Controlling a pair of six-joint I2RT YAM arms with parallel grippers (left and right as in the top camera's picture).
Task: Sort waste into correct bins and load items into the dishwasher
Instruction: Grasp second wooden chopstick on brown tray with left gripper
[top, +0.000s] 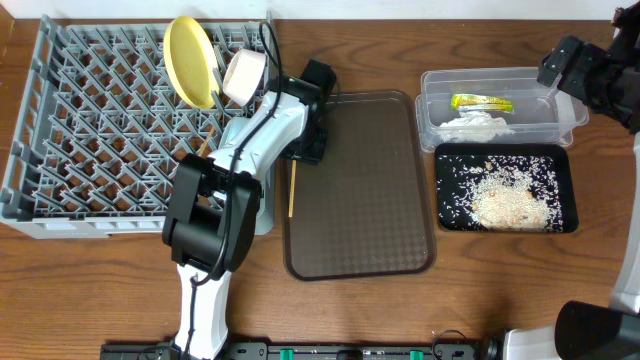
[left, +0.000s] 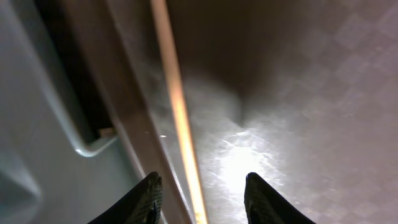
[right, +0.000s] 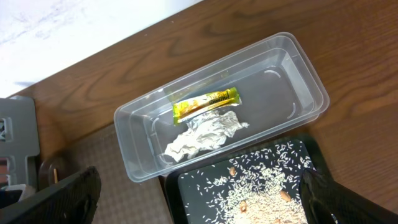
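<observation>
One wooden chopstick (top: 292, 186) lies along the left rim of the brown serving tray (top: 370, 200). My left gripper (top: 311, 143) is low over it and open. In the left wrist view the chopstick (left: 177, 106) runs between the two spread fingers (left: 202, 190), which do not touch it. The grey dish rack (top: 90, 140) holds the yellow plate (top: 190, 60) and the pinkish-white bowl (top: 243, 75). A pale blue bowl (top: 262, 205) is mostly hidden under my left arm. My right gripper (top: 565, 62) is open and empty above the clear tub (right: 305, 78). The white cup is out of view.
The clear tub (top: 570, 110) holds the yellow-green wrapper (right: 205, 103) and crumpled white paper (right: 205, 134). The black tray (top: 452, 215) in front of it holds rice scraps (right: 261, 193). The brown tray lies between the rack and the bins.
</observation>
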